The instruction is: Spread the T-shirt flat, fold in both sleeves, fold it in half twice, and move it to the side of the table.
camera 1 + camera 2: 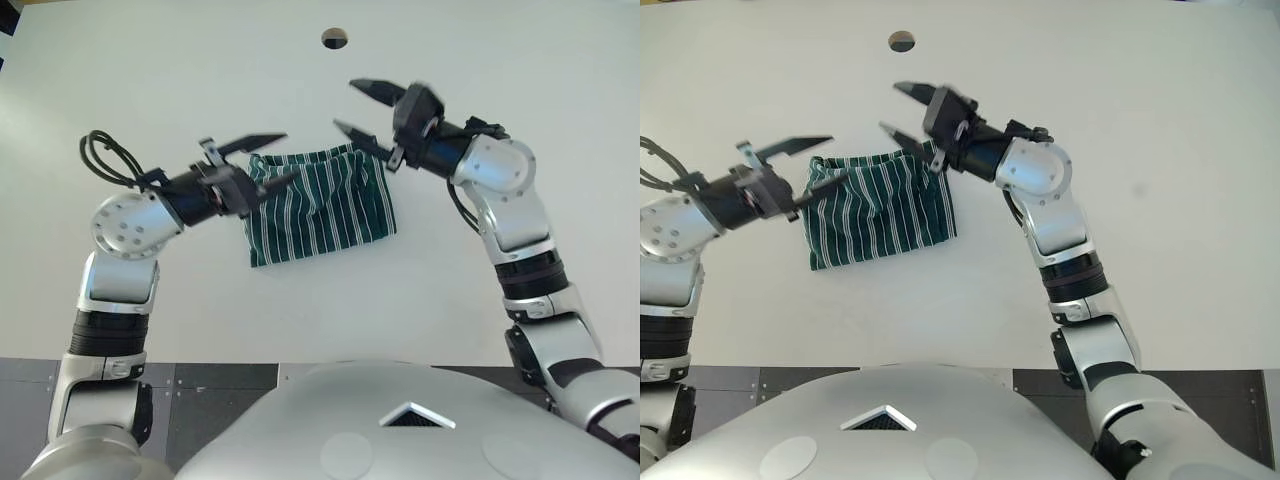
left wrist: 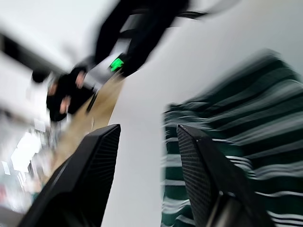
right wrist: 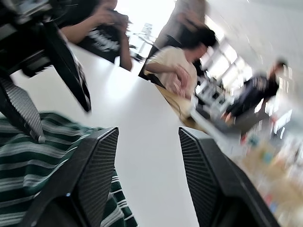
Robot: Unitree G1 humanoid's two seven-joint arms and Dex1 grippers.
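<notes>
The T-shirt [image 1: 320,205], dark green with thin white stripes, lies on the white table [image 1: 520,60] folded down to a small, roughly square packet. Both arms are bent in over it, one from either side.

The left gripper [image 1: 266,160] is at the packet's upper left corner, jaws spread wide with nothing between them. One finger points out over bare table just beyond the far edge of the cloth, and the other crosses over the corner itself. From where I stand that lower finger looks to be hovering rather than pressing, but I can't be sure it isn't brushing the fabric.

The right gripper [image 1: 348,106] is likewise spread wide and empty, held just past the packet's far right corner. Its nearer finger ends right by the top hem, and its other finger is out over the table beyond.

The shirt sits between the two grippers, on the robot's side of both. Farther off, past the right gripper, a small round hole [image 1: 335,39] is set in the tabletop.
</notes>
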